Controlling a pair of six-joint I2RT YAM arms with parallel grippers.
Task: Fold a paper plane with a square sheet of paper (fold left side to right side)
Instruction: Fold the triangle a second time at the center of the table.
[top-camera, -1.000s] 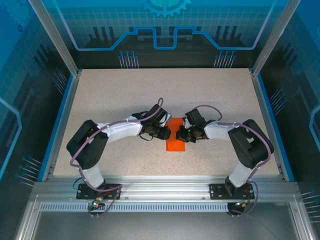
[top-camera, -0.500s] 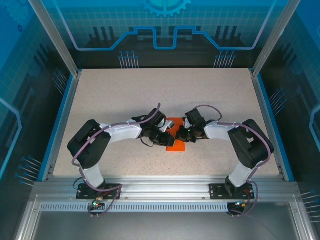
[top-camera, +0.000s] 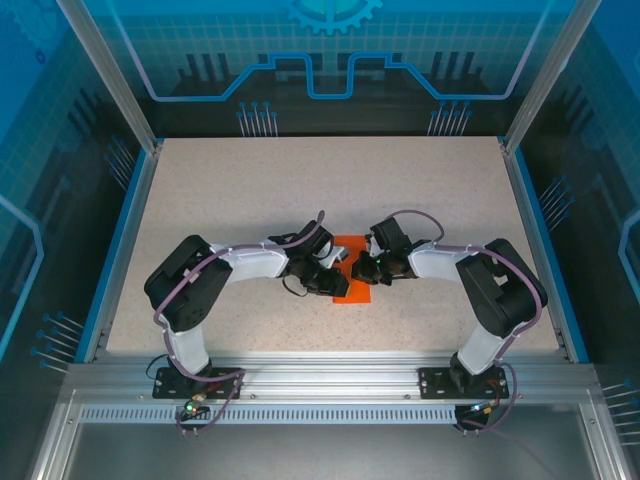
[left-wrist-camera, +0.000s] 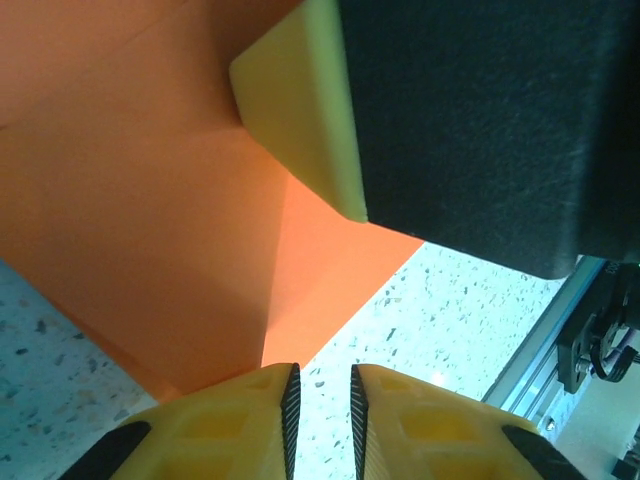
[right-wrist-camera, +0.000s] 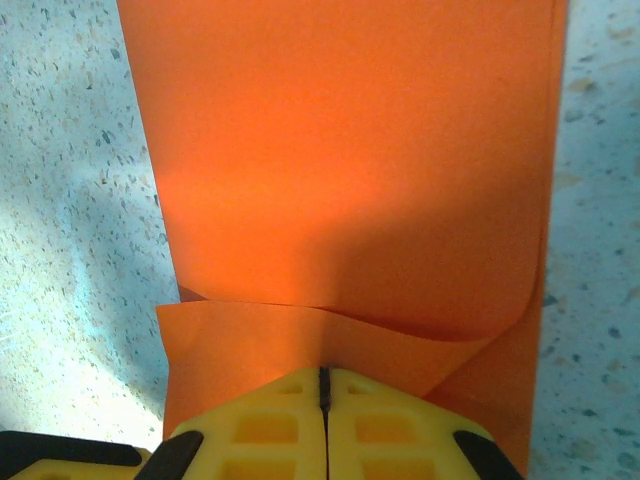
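The square sheet of paper (top-camera: 356, 292) is bright orange and lies folded into a tall strip at the middle of the table. My left gripper (top-camera: 338, 282) hangs low over the strip's near-left edge. Its fingertips (left-wrist-camera: 320, 385) stand a little apart, and only speckled table shows between them, with the paper (left-wrist-camera: 150, 200) just to the left. My right gripper (top-camera: 362, 268) meets the paper from the right. Its jaws (right-wrist-camera: 323, 375) are shut, tips down on a curled flap of the paper (right-wrist-camera: 340, 150). One yellow right finger (left-wrist-camera: 300, 100) shows in the left wrist view.
The speckled table (top-camera: 250, 190) stretches wide on all sides of the paper. Blue side rails (top-camera: 125, 240) and an aluminium frame (top-camera: 330, 375) at the near edge border it. Both arms arch inward toward the centre.
My left gripper has slid nearer and very slightly right, along the paper's left edge, its jaws closing a touch. The right gripper and the paper have stayed put.
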